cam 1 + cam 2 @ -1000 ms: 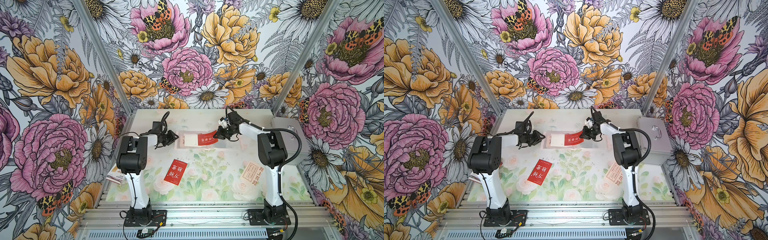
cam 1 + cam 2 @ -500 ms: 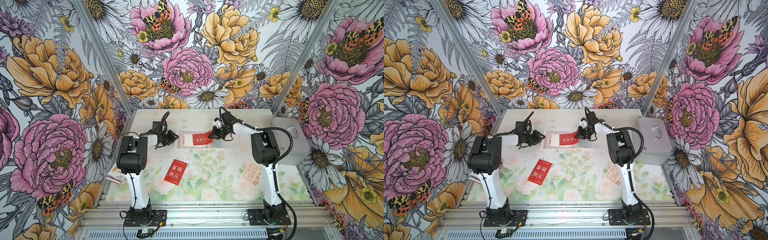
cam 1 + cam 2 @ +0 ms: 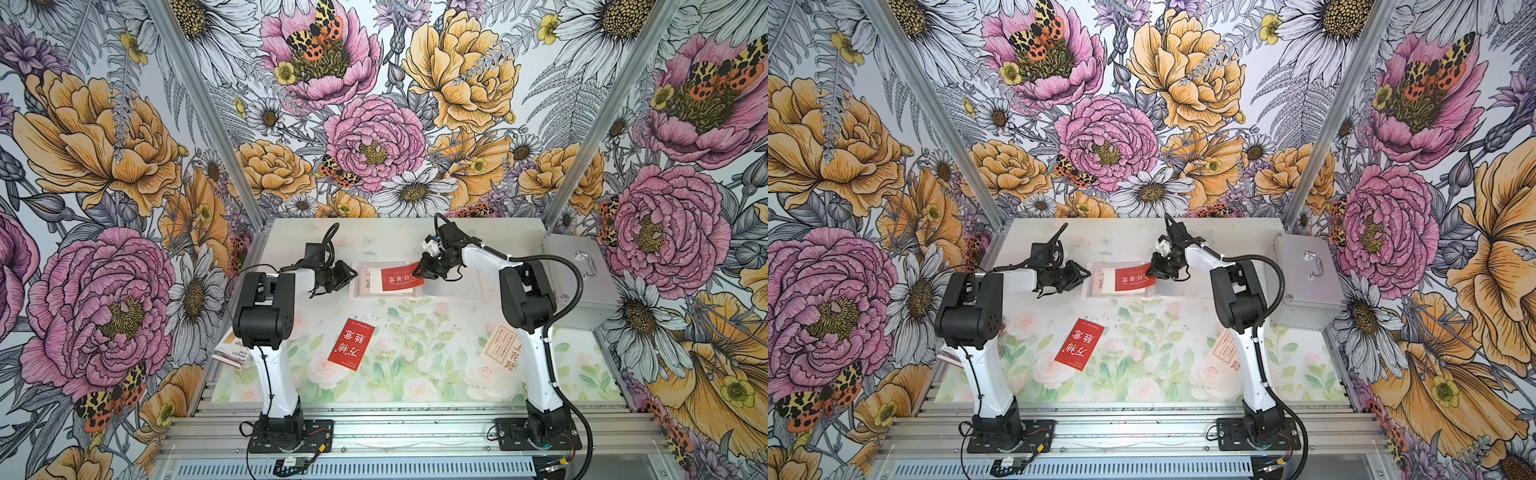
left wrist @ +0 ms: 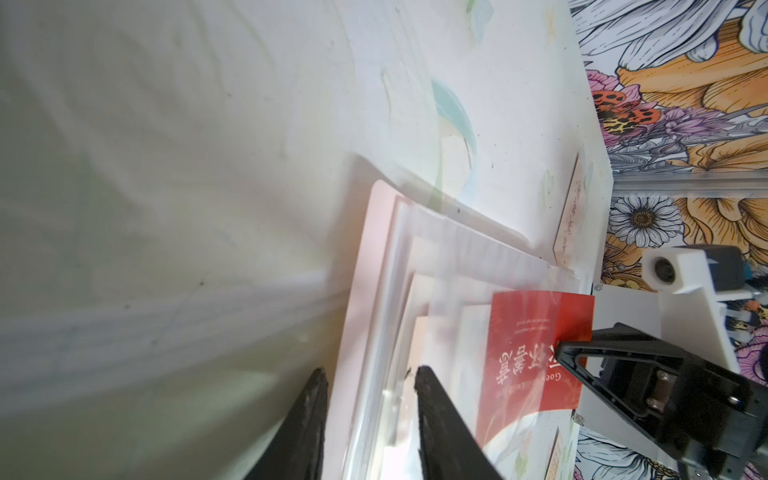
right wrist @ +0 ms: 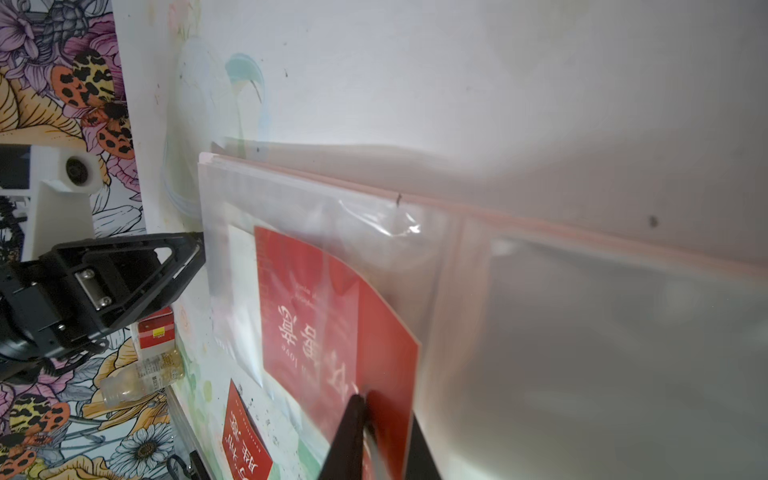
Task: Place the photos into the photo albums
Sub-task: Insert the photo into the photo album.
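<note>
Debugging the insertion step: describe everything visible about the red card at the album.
The red card is a thin, paper-like rectangle printed with large pale Chinese characters and a small line of Latin text. It sits partly inside a clear sleeve of the open pink album, bowed rather than flat. One end sticks out toward the right gripper, whose fingers straddle that edge. Whether they pinch it cannot be told.
</note>
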{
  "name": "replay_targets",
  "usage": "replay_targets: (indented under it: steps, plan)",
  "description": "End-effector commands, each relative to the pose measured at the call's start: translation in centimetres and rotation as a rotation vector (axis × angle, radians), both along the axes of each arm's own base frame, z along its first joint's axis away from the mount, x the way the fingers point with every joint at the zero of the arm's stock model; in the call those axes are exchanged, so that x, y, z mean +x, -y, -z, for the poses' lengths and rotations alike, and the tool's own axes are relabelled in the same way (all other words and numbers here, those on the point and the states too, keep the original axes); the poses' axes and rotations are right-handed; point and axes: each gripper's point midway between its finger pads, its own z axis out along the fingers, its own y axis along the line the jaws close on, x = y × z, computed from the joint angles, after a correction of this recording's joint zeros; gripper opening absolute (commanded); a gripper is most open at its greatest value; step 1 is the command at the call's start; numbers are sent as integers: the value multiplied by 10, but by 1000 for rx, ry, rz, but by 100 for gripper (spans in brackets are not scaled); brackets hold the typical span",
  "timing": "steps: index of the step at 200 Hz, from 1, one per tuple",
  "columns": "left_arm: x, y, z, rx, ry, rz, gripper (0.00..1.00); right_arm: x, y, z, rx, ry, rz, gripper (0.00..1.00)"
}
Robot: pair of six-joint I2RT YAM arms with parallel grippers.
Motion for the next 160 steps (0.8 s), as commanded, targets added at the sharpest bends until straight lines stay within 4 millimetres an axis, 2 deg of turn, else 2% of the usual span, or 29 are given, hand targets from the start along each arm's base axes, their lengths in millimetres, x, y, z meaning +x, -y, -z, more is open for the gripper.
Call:
replay_targets:
  steps: [1,81,125,160]
  plan:
    - [5,11,-10,-21,37,34,37,3,0,-10,-27,32,-2,22]
    - [4,10,-14,-21,44,35,37,0,12,-23,-68,59,5,34]
    - [4,10,-13,-21,42,34,37,0,22,-27,-93,72,22,35]
    - [4,9,-14,-21,44,33,37,-2,32,-21,-139,59,35,37]
